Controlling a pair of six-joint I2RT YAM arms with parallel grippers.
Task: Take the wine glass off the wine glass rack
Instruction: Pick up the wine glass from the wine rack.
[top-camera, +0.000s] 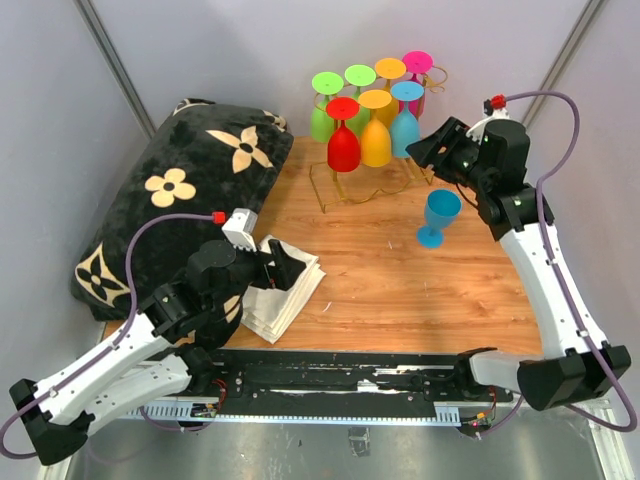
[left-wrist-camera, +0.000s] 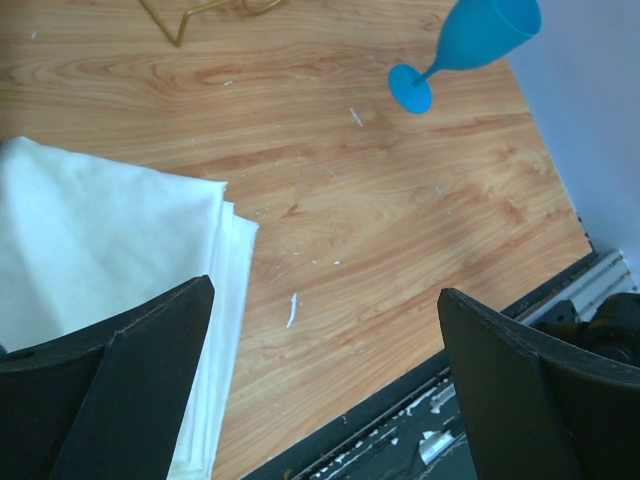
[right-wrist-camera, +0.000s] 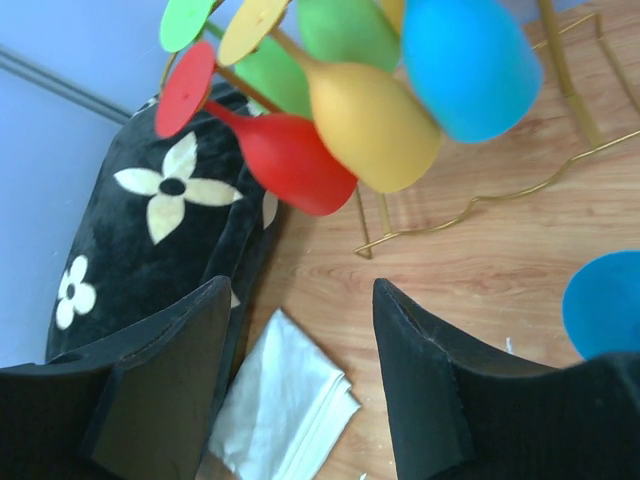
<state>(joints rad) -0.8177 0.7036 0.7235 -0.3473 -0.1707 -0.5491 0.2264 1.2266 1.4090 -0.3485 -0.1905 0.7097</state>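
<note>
The gold wire wine glass rack (top-camera: 352, 188) stands at the back of the wooden table. Several coloured wine glasses hang from it upside down, among them a red one (top-camera: 343, 148), a yellow one (top-camera: 376, 140) and a light blue one (top-camera: 405, 130). A darker blue wine glass (top-camera: 438, 214) stands upright on the table to the right of the rack, apart from it. My right gripper (top-camera: 420, 158) hovers open and empty just right of the hanging glasses, above the standing blue glass (right-wrist-camera: 605, 305). My left gripper (top-camera: 295, 265) is open and empty over a white cloth.
A black pillow with cream flowers (top-camera: 190, 190) fills the table's left side. A folded white cloth (top-camera: 285, 295) lies near the front left, under the left gripper (left-wrist-camera: 325, 295). Grey walls close in behind and to the right. A black rail (top-camera: 340, 370) runs along the front edge.
</note>
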